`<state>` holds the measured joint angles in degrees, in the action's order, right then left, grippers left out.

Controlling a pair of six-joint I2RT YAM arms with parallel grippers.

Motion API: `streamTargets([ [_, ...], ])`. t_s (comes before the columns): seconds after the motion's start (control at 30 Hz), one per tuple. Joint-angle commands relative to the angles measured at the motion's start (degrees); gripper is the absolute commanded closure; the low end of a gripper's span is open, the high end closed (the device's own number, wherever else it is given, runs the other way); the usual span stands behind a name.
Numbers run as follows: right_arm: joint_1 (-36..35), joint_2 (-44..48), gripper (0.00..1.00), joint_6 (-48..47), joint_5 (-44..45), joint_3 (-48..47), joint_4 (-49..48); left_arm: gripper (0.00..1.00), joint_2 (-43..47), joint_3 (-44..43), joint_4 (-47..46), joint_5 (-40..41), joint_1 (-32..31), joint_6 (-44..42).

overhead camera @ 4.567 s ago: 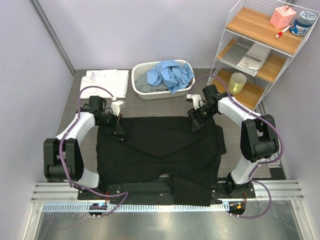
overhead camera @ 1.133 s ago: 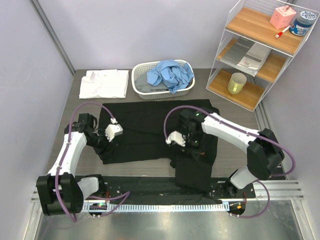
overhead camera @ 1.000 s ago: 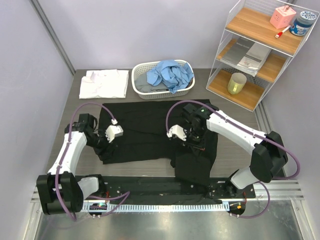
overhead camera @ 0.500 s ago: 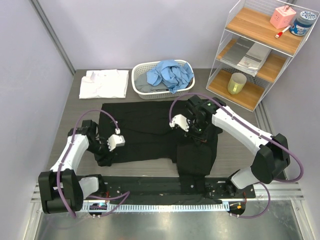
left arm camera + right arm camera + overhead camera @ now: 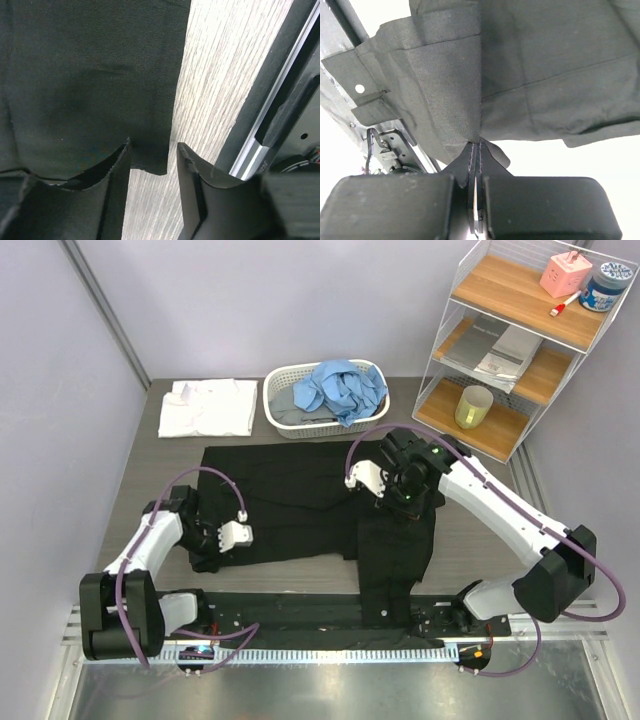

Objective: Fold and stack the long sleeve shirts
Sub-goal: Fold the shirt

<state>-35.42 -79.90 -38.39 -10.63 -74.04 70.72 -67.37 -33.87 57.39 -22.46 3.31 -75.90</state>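
Observation:
A large black long sleeve shirt [image 5: 285, 500] lies spread over the middle of the table. My right gripper [image 5: 401, 506] is shut on a fold of it [image 5: 545, 75] and holds that part raised, so a sleeve hangs down toward the near edge. In the right wrist view the fingertips [image 5: 471, 150] pinch the cloth tight. My left gripper [image 5: 213, 543] sits low at the shirt's near-left corner. Its jaws stand partly apart in the left wrist view, with the cloth corner [image 5: 150, 160] between them. A folded white shirt [image 5: 208, 407] lies at the back left. A light blue shirt [image 5: 340, 388] is heaped in the basket.
The white slatted basket [image 5: 290, 425] stands at the back centre. A wire shelf unit [image 5: 500, 350] with a yellow cup [image 5: 473, 406] fills the back right. A black metal rail [image 5: 300, 615] runs along the near edge, close to my left fingers [image 5: 215, 200].
My left gripper slid toward the near-left corner of the black shirt and its jaws opened partway. My right gripper closed on a fold of black cloth and lifted it.

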Motion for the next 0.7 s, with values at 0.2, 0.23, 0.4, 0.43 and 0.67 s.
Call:
streamTargets([
  [0.2, -0.18, 5.54, 0.99, 1.13, 2.98, -4.35, 1.17, 0.77, 3.47, 1.17, -1.84, 1.71, -2.78, -2.59],
  [0.23, -0.18, 5.63, 0.99, 1.04, 3.16, -4.53, 1.35, 0.81, 3.91, 1.26, -1.93, 1.80, -2.78, -2.50],
  [0.4, -0.18, 6.42, 0.99, 0.69, 4.22, -5.94, 2.41, 1.00, 7.51, -2.25, 4.74, -0.48, -2.78, -2.14],
  [0.43, -0.18, 6.60, 0.99, 0.51, 4.22, -6.11, 3.02, 1.00, 8.30, -2.86, 6.58, -1.09, -2.78, -2.06],
  [0.67, -0.18, 7.30, 0.99, 0.16, 6.67, -8.83, 1.88, 1.00, 7.62, -10.07, 11.60, -2.68, -2.78, 0.31],
])
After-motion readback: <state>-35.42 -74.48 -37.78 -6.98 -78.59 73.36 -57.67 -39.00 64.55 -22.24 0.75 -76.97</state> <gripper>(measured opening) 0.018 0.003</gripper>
